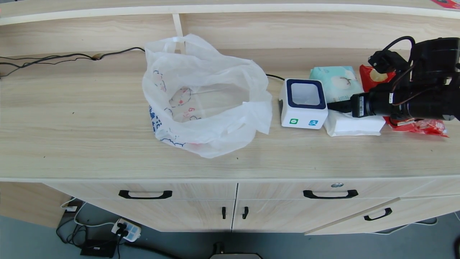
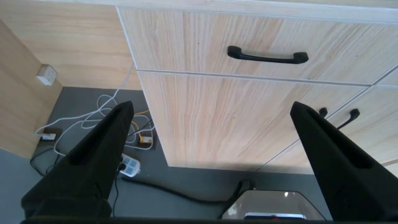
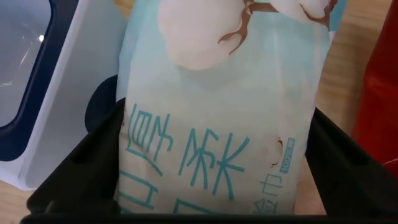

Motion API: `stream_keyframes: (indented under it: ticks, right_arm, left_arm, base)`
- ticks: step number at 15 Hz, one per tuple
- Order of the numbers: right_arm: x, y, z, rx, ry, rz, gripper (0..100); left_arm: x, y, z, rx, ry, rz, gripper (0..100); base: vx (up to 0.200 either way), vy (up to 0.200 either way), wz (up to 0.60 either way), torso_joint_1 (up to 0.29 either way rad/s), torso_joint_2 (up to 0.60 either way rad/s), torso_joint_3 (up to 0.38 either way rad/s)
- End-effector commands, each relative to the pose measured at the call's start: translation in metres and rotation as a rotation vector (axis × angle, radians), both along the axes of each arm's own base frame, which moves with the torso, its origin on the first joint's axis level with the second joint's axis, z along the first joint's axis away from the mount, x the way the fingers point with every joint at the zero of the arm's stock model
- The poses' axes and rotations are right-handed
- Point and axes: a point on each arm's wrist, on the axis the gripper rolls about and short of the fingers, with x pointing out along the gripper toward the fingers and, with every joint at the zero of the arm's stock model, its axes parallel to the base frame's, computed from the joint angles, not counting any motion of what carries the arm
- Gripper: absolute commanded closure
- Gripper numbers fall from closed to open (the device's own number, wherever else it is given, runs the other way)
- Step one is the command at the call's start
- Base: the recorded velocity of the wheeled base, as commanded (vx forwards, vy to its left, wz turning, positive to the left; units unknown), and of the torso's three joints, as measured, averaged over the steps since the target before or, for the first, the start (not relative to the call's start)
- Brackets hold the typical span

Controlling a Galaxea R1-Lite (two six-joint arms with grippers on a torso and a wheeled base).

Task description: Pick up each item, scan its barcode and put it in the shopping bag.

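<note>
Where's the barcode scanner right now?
Head view: the scanner sits on the counter right of centre, between the shopping bag on its left and the teal tissue pack.

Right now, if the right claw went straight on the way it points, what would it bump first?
Most likely the teal tissue pack: it sits squarely between the right claw's open fingers, beside the white scanner. How near it is, I cannot tell.

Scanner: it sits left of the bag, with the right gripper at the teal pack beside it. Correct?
No. The scanner sits right of the bag, as the head view shows; the right gripper is at the teal pack beside it.
</note>
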Motion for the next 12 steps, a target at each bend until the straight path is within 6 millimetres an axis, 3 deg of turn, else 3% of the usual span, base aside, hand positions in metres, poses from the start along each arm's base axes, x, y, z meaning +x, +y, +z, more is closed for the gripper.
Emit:
stream_keyframes:
  ticks: [1, 4, 9, 12]
  right_arm:
    - [0.003, 0.000, -0.004, -0.001, 0.009, 0.000, 100]
    - [-0.001, 0.000, -0.004, -0.001, 0.014, 0.002, 100]
    - [-0.025, 0.000, 0.012, 0.011, -0.025, 0.002, 100]
    - [-0.034, -0.001, 0.010, 0.031, -0.020, -0.005, 100]
  left_arm:
    - [0.000, 0.000, 0.000, 0.000, 0.001, 0.001, 0]
    - [0.000, 0.000, 0.000, 0.000, 0.001, 0.001, 0]
    - [0.000, 0.000, 0.000, 0.000, 0.003, 0.001, 0]
    - [0.000, 0.000, 0.000, 0.000, 0.004, 0.001, 0]
  base:
    - [0.000, 0.000, 0.00, 0.000, 0.00, 0.000]
    - [0.000, 0.000, 0.00, 0.000, 0.00, 0.000]
    - [0.000, 0.000, 0.00, 0.000, 0.00, 0.000]
    - [0.000, 0.000, 0.00, 0.000, 0.00, 0.000]
